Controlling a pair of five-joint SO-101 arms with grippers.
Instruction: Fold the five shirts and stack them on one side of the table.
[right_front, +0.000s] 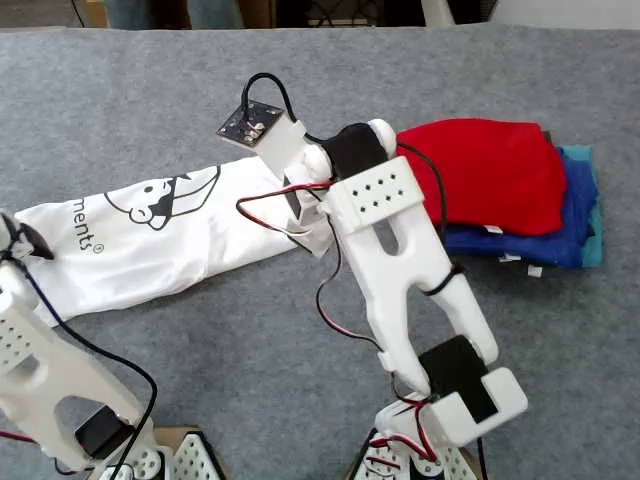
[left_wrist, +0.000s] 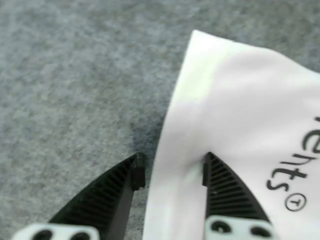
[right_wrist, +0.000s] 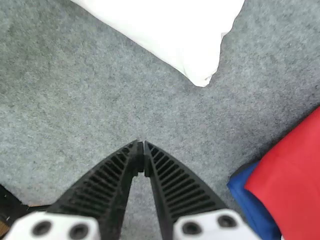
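While left claw (left_wrist: 172, 164) gapes astride white shirt (left_wrist: 250, 100) edge, right claw (right_wrist: 141, 148) (clenched empty) overhangs grey mat (right_wrist: 65, 95).

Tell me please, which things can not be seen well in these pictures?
- High view: the right arm covers the end of the white shirt nearest the stack.
- High view: the red shirt covers the stack; under it just rims of a blue shirt and teal cloth peek out, count unsure.
- Left wrist view: the frame edge cuts off the white shirt's print.

Gripper (left_wrist: 171, 169) astride white shirt (left_wrist: 240, 115) edge
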